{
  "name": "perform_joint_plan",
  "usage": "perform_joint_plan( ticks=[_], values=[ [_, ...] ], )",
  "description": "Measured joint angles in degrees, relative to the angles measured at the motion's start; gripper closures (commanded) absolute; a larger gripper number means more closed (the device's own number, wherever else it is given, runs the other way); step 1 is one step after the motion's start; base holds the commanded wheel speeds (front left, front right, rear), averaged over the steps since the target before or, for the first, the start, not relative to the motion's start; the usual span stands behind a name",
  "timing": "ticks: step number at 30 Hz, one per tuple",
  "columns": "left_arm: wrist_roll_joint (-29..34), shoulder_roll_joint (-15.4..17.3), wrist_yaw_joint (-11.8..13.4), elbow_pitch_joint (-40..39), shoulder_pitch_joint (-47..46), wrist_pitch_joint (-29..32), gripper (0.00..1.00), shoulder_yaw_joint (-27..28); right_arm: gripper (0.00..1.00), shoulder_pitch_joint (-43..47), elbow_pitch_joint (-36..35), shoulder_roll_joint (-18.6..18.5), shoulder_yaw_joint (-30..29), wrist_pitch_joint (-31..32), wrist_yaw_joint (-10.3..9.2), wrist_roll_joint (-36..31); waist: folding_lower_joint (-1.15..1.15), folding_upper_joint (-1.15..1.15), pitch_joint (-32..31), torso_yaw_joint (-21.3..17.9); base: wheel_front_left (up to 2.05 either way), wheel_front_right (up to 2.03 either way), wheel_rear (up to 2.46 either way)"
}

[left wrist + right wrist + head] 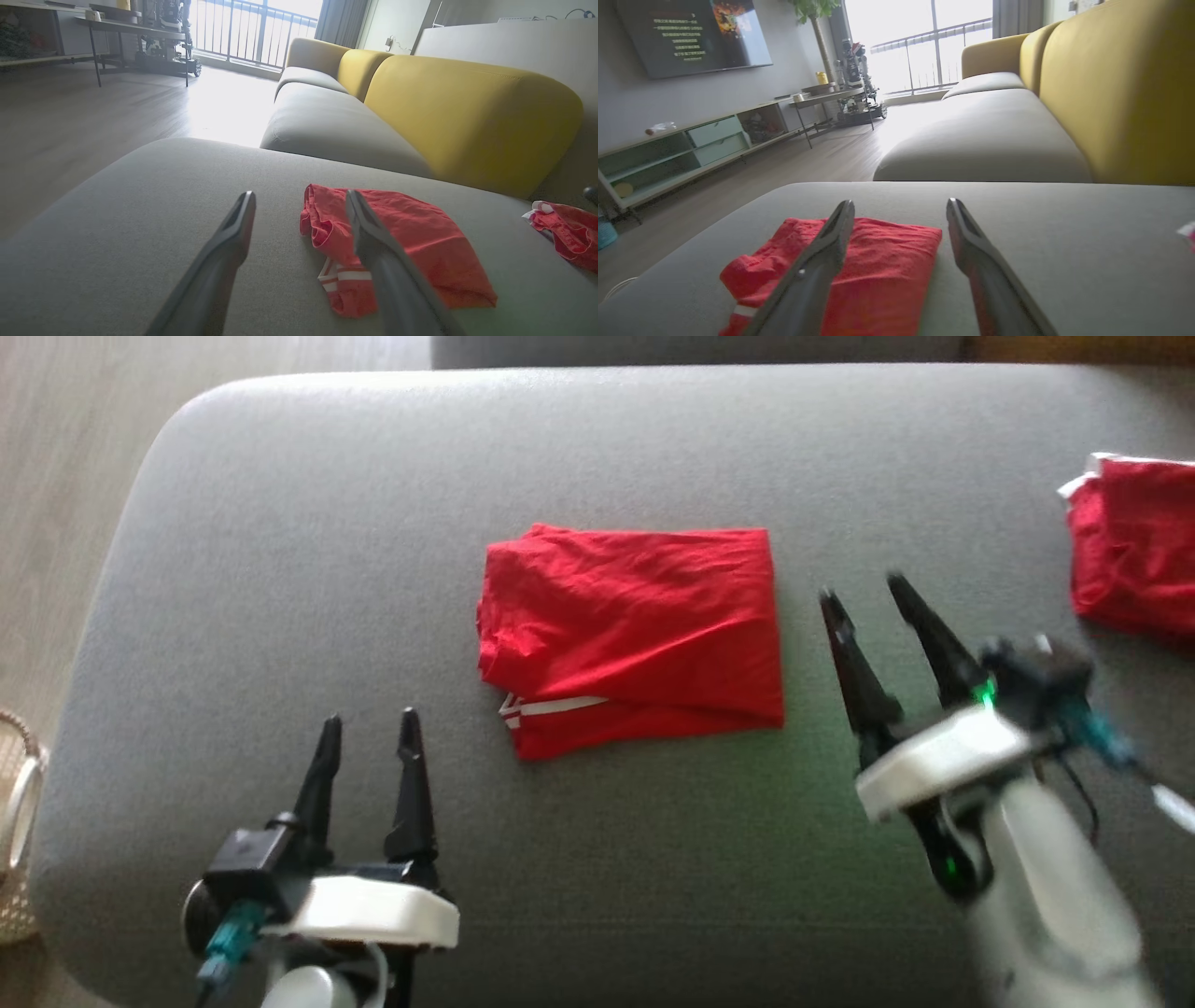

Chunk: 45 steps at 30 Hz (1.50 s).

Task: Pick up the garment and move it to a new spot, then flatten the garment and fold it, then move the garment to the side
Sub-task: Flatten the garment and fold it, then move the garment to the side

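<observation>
Black fingers [411,784] of our left jaws stand spread wide with nothing between them, hovering over the near left part of the grey cushioned seat [280,569], apart from the cloth. Our right jaws are parted just as wide and hold nothing. Their fingers [854,663], a little blurred, point far and slightly left, just beside the right edge of the garment [635,635]; we cannot tell whether they brush it. The red garment lies flat in the middle of the seat, folded into a rough rectangle, with a white stripe [560,706] at its near left corner. A second red garment [1134,551] lies at the right edge of the seat, well apart from the first. Beyond the seat we see a yellow sofa back [467,116] on the far side and pale wooden floor [56,476] to the left.
</observation>
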Motion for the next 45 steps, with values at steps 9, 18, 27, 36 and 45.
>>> perform_joint_plan(
  ticks=[9,18,27,36,45],
  values=[
    [4.1,0.1,-1.1,-1.7,6.3,0.0,0.00,4.5,0.00,14.7,-13.2,2.2,-6.6,0.0,0.00,-9.2,0.00,0.00,-4.4,-1.8,0.00,0.00,0.00],
    [9.1,0.1,-4.0,-2.2,10.3,0.0,0.00,7.7,0.00,23.3,-15.1,2.8,-7.4,0.0,0.00,-7.8,0.00,0.00,-7.1,-1.3,0.00,0.00,0.00],
    [9.6,0.1,-4.0,-2.3,10.6,0.0,0.00,7.4,0.00,25.2,-15.4,2.9,-7.6,0.0,0.00,-6.6,0.00,0.00,-7.8,-0.9,0.00,0.00,0.00],
    [10.0,0.1,-3.7,-2.2,10.7,0.0,0.00,6.9,0.00,25.1,-15.6,2.9,-7.2,0.0,0.00,-6.5,0.00,0.00,-8.0,-1.0,0.00,0.00,0.00],
    [10.6,0.1,-3.7,-1.6,10.8,0.0,0.00,5.8,0.00,25.1,-15.7,2.9,-6.9,0.0,0.00,-6.6,0.00,0.00,-7.9,-0.7,0.00,0.00,0.00]
  ],
)
